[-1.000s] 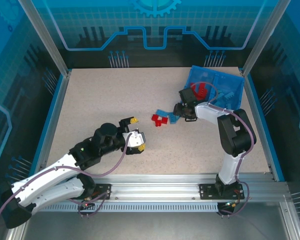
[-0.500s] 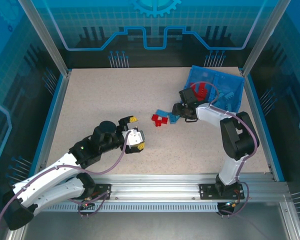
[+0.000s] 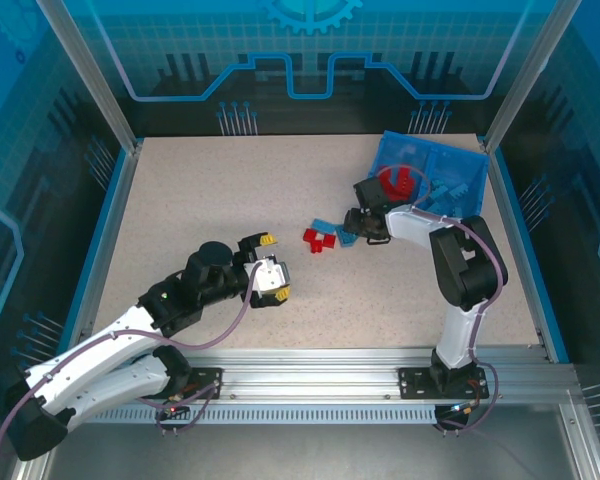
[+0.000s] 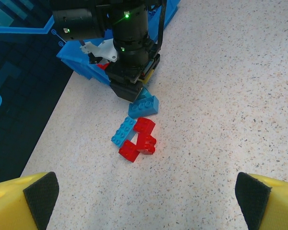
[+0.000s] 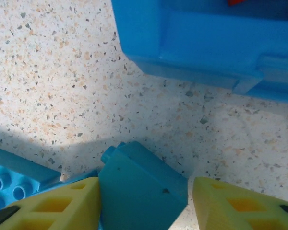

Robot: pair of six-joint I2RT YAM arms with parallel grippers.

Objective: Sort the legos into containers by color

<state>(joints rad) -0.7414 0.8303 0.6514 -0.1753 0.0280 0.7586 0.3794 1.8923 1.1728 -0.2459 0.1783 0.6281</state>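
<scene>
My right gripper [image 5: 145,203] has hardly moved: jaws open, a blue brick [image 5: 141,187] between them, not yet pinched. My left gripper [image 4: 146,191] gapes idle.

Black-and-white jointed arms [image 3: 110,350], looping mauve cables [image 3: 237,322], yellow fingers [image 5: 230,203], black pads [image 4: 42,194], green status light [image 4: 126,15]

The tabletop [image 3: 200,200] under me is a matt, speckled, stone-like sheet, faintly grainy. The light blue brick [image 5: 144,187] between the fingers [image 5: 57,206] of my right gripper [image 5: 144,203] is smooth moulded plastic with a dull sheen (one tiny dark nick on its face). Those fingers are matt yellow plastic, slightly rough, perhaps printed. The tray [image 5: 206,43] is glossy blue plastic. The red bricks [image 4: 141,139] shine. The near rail [image 3: 310,385] looks like brushed metal.
</scene>
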